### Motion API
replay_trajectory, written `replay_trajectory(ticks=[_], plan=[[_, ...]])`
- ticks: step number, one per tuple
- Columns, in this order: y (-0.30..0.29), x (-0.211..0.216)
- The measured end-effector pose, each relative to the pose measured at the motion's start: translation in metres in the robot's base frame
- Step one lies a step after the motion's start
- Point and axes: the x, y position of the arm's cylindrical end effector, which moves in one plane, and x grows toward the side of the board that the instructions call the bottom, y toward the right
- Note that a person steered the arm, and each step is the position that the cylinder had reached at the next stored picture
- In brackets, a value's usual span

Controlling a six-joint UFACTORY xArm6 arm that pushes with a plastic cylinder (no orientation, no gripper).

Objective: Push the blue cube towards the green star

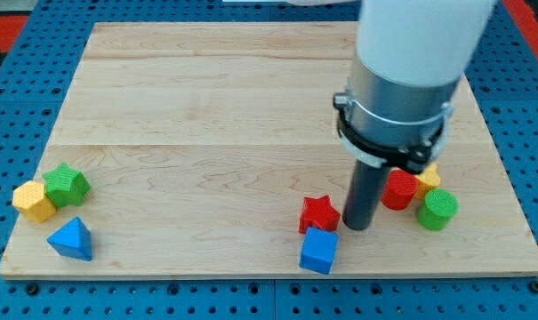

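Note:
The blue cube (318,250) sits near the view's bottom, right of centre, just below a red star (319,213) and touching it. The green star (67,184) lies at the view's far left, touching a yellow block (33,201). My tip (357,227) is down on the board just right of the red star and up-right of the blue cube, a small gap from both.
A blue triangular block (71,239) lies below the green star. A red cylinder (398,189), a yellow block (427,176) and a green cylinder (437,210) cluster right of my tip. The board's bottom edge (269,276) is close below the blue cube.

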Motion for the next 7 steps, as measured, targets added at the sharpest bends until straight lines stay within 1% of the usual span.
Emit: replay_trajectory(ticks=[1, 2, 4, 5, 6, 7], plan=[[0.03, 0.017], [0.02, 0.036], [-0.079, 0.039], [-0.112, 0.033], [-0.115, 0.015], [-0.144, 0.004]])
